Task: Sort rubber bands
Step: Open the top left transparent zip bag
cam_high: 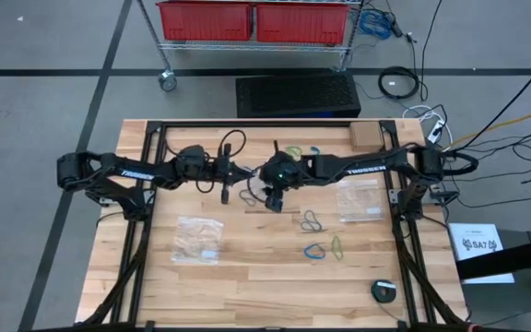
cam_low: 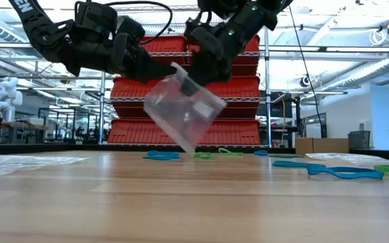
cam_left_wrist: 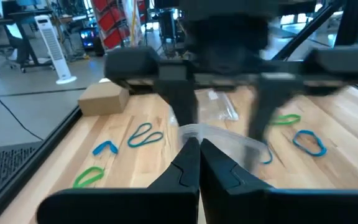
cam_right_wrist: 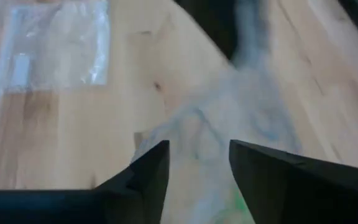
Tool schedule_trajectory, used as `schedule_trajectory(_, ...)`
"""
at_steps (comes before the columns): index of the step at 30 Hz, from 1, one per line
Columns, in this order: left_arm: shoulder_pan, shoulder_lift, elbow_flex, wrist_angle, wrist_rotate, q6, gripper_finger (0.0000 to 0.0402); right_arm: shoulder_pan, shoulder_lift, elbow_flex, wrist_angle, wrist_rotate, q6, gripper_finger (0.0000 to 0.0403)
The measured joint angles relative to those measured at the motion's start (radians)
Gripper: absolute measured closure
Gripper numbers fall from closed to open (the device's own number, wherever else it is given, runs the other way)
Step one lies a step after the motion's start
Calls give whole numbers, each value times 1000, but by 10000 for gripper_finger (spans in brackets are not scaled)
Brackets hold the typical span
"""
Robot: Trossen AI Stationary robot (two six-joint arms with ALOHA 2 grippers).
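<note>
Landmark: the clear bag [cam_low: 183, 108] hanging above mid-table. Both grippers crowd it, the left gripper [cam_high: 231, 171] pinched shut on its edge, the right gripper [cam_high: 274, 197] with fingers parted beside it. Below the bag a gap remains above the wood. Rubber bands [cam_high: 324, 249] litter the table to its right. To its left, one flat bag [cam_high: 198, 238] rests on the table; bare wood surrounds it.

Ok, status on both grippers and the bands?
Left gripper shut on clear bag, midair. Right gripper open beside it. Rubber bands loose on table. Nothing blocking.
</note>
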Motion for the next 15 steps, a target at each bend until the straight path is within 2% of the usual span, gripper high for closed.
schedule_trajectory(5,-38,-1,0,2,-5,-46,402,-20,-30,0,-7,-4,-33,330)
schedule_trajectory(8,-72,-1,0,12,-57,-44,402,-21,-18,0,33,-8,-69,385)
schedule_trajectory(15,-101,-1,0,43,-122,-45,402,-15,62,0,134,-84,-109,401)
